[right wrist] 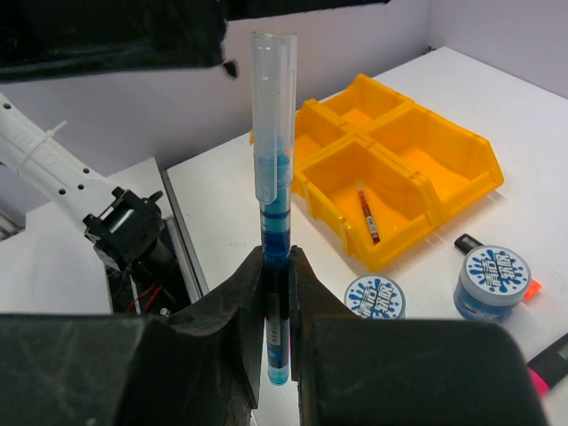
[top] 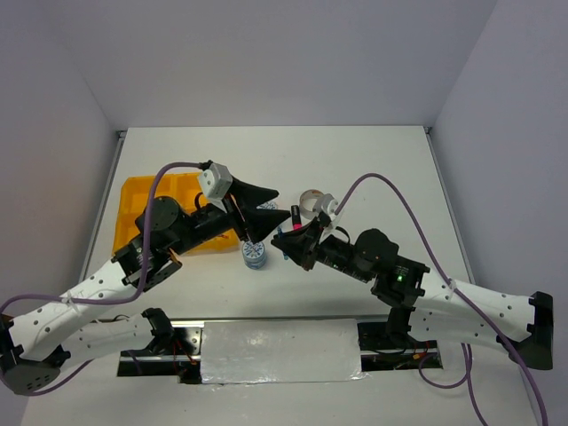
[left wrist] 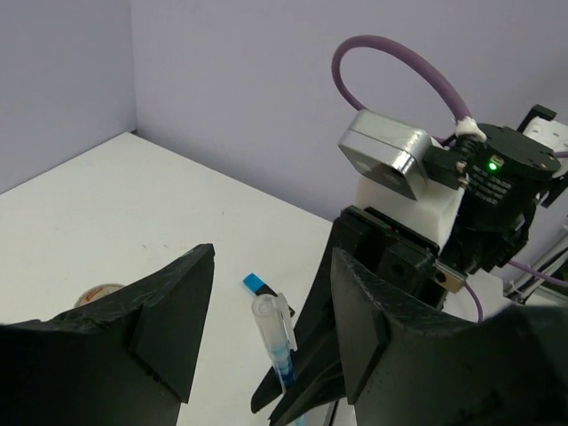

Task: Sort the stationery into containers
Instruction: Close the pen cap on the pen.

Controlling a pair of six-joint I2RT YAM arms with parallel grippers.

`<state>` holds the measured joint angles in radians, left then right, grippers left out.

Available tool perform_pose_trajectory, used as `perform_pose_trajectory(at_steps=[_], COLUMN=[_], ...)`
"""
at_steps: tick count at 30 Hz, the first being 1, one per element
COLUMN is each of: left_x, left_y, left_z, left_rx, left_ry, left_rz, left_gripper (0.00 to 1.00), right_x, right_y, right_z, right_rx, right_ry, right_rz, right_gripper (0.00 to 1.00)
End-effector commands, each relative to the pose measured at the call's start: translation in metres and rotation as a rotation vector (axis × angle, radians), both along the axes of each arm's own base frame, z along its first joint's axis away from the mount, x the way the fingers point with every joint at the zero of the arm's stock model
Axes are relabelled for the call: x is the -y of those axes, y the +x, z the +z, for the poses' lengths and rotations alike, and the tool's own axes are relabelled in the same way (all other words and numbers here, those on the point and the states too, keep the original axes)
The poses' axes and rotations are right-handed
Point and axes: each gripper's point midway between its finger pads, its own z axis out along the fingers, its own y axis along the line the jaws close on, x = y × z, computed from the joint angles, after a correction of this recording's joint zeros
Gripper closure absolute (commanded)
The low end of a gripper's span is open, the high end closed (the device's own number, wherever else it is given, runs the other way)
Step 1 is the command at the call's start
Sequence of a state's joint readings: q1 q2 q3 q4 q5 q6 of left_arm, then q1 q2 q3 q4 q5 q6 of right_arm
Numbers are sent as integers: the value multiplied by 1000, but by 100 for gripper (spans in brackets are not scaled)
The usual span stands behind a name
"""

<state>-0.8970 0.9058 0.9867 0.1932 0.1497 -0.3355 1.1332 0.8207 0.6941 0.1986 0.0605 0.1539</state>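
**Right gripper holds a blue pen upright between the two arms**

The right gripper [right wrist: 276,263] is closed tight on the lower barrel of a blue pen [right wrist: 273,133]. The pen stands upright, its clear cap at the top and its blue tip poking out below the fingers. From above, this gripper [top: 286,238] sits over the middle of the white table [top: 382,160], to the right of the tray.

The left gripper [left wrist: 273,257] has its two black fingers spread wide and grips nothing. Its own camera shows the pen [left wrist: 273,342] in the gap between them, touching neither finger. From above, the left gripper [top: 266,215] is just beside the right one, near the tray's right edge.

The yellow-orange tray [right wrist: 399,253] has four compartments and lies on the left part of the table [top: 142,200]. A red pen [right wrist: 367,216] lies in the compartment nearest the right wrist camera. The other three look bare, though the left arm hides part of the tray from above.

Two round blue-and-white lidded tubs [right wrist: 374,297] [right wrist: 491,280] sit on the table just beside the tray. A black marker [right wrist: 468,241] lies between the farther tub and the tray. A pink highlighter [right wrist: 543,373] shows at the picture's edge. A grey tape ring [top: 311,199] rests farther back, near the right gripper.
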Motion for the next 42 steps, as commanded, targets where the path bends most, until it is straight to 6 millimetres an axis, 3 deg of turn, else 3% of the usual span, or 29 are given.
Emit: perform_pose_trajectory(at_steps=[1, 13, 21, 25, 26, 31, 42], left_x=[-5, -1, 3, 3, 5, 13, 26], left_y=[-14, -16, -20, -15, -13, -1, 15], left_z=[16, 3, -1, -12, -16, -45, -115], left_rx=[85, 70, 68, 34, 20, -57, -241], left_ry=[-30, -25, -24, -20, -14, 17, 46], left_rz=[-50, -85, -119, -98, -96, -70, -17], left_gripper=[34, 50, 79, 100, 100, 100, 100], right_x=[2, 3, 8, 9, 9, 13, 38], right_y=[-5, -4, 1, 4, 5, 13, 38], right_z=[16, 20, 24, 32, 33, 61, 155], right_rx=[50, 50, 44, 40, 36, 53, 164], right_ry=[38, 42, 59, 82, 87, 162, 433], right_rz=[38, 35, -2, -19, -21, -64, -151], right_gripper=[100, 100, 100, 100, 100, 100, 100])
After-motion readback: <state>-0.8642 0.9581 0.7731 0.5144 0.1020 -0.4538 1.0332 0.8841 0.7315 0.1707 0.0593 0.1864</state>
